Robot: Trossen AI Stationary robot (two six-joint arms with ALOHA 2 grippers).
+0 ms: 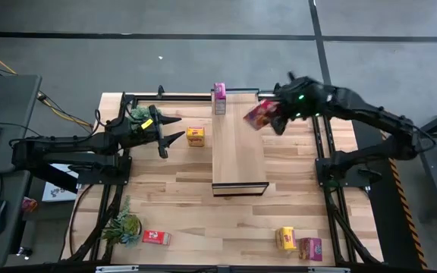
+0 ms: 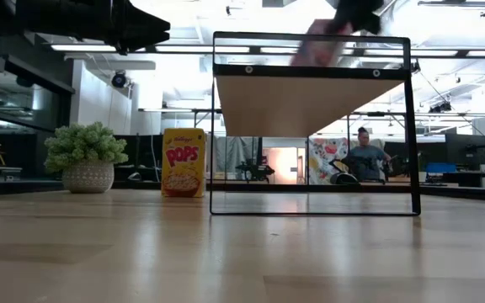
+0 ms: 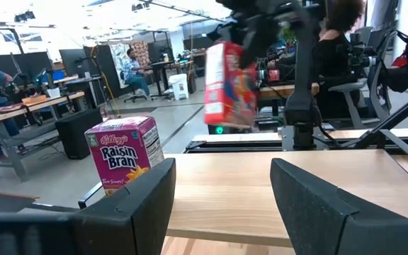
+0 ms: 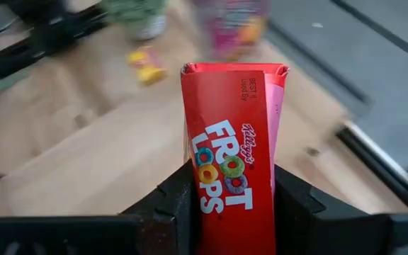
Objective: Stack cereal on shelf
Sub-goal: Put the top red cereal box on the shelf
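My right gripper [image 4: 234, 195] is shut on a red cereal box [image 4: 231, 149] and holds it in the air over the far right part of the light-wood shelf [image 1: 239, 148]. The red box also shows in the high view [image 1: 259, 114] and the left wrist view [image 3: 228, 85]. A magenta-purple box [image 1: 219, 98] stands upright on the shelf's far end. My left gripper [image 1: 174, 130] is open and empty, left of the shelf. It hovers beside a yellow box [image 1: 196, 136] that stands upright on the table. My right gripper pinches the red box between its two fingers, on two opposite sides [image 4: 193, 185] near the end closest to the wrist. The fingers come from above, slanting down from the table's right. The box hangs below them, tilted, clear of the shelf.
A potted plant [image 1: 141, 115] stands at the far left behind my left gripper, and another plant [image 1: 124, 226] at the near left. On the table near the front edge lie a red box [image 1: 155, 237], a yellow box [image 1: 286, 238] and a purple box [image 1: 309, 248]. People sit in the room beyond.
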